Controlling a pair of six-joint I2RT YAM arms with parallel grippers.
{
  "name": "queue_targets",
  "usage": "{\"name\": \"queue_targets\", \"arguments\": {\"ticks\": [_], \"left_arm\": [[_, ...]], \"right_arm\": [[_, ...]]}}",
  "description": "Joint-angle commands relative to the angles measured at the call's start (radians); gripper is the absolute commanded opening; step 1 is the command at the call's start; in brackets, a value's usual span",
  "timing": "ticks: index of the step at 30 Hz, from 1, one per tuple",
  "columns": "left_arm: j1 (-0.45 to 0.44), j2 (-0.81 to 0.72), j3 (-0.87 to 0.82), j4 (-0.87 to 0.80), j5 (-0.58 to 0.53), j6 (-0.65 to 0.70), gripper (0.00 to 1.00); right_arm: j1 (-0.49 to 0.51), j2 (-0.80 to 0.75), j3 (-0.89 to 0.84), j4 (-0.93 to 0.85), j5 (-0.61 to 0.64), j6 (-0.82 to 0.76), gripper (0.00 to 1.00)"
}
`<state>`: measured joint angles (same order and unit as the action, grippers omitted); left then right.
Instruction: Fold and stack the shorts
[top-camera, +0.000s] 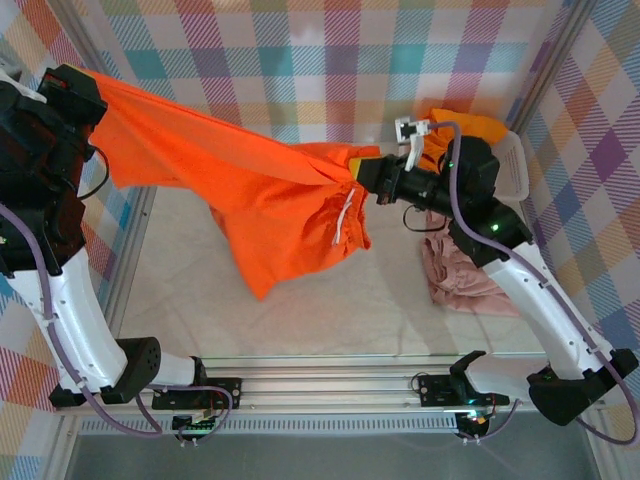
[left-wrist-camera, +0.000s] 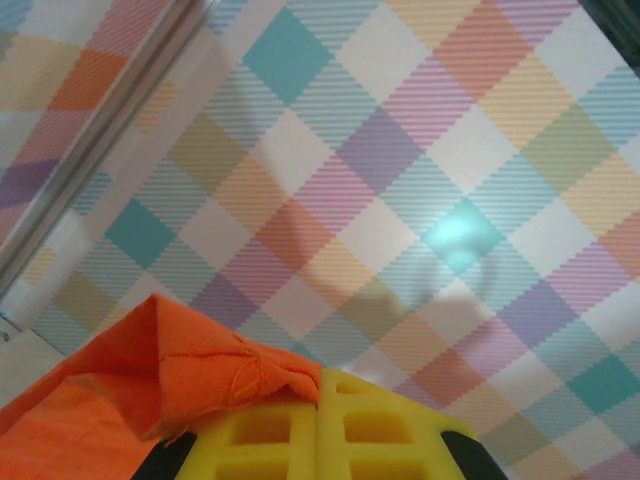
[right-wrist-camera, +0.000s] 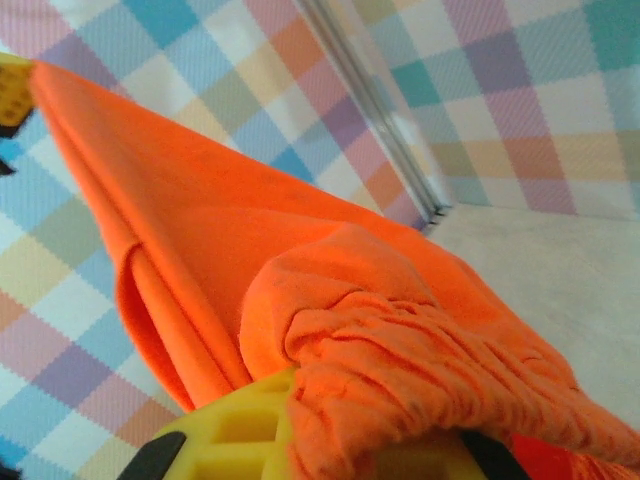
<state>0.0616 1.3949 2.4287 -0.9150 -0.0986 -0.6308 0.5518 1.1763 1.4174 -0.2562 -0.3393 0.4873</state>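
A bright orange pair of shorts hangs in the air above the table, stretched between both arms. My left gripper at the far left is shut on one hem corner, pinched between its yellow pads. My right gripper is shut on the gathered elastic waist, whose white drawstring dangles below. A dusty pink pair lies crumpled on the table under the right arm. Another orange pair sits in the basket at the back right.
A white lattice basket stands at the back right corner. Checked cloth walls with metal frame posts enclose the table. The table's pale top lies bare below the hanging shorts.
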Motion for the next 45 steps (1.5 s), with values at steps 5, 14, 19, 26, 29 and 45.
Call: {"name": "queue_targets", "arguments": {"ticks": [5, 14, 19, 26, 29, 45], "left_arm": [[-0.093, -0.128, -0.561, 0.215, -0.067, -0.012, 0.00], [-0.135, -0.070, -1.105, 0.433, -0.149, -0.121, 0.00], [-0.134, 0.148, -0.931, 0.412, -0.206, -0.093, 0.00], [-0.129, 0.537, -0.501, 0.330, -0.225, -0.084, 0.00], [-0.125, 0.705, -0.268, 0.261, -0.158, -0.083, 0.20], [-0.129, 0.169, -0.813, 0.224, 0.040, -0.175, 1.00]], "right_arm": [[-0.010, -0.106, -0.286, -0.161, 0.418, 0.025, 0.00], [-0.040, 0.030, -0.473, -0.095, 0.474, 0.190, 0.00], [-0.112, 0.220, -0.339, -0.053, 0.411, 0.200, 0.00], [-0.255, 0.551, -0.040, -0.073, 0.323, 0.248, 0.11], [-0.306, 0.689, 0.120, -0.111, 0.251, 0.273, 0.39], [-0.244, 0.426, -0.089, -0.048, -0.003, 0.100, 0.88]]}}
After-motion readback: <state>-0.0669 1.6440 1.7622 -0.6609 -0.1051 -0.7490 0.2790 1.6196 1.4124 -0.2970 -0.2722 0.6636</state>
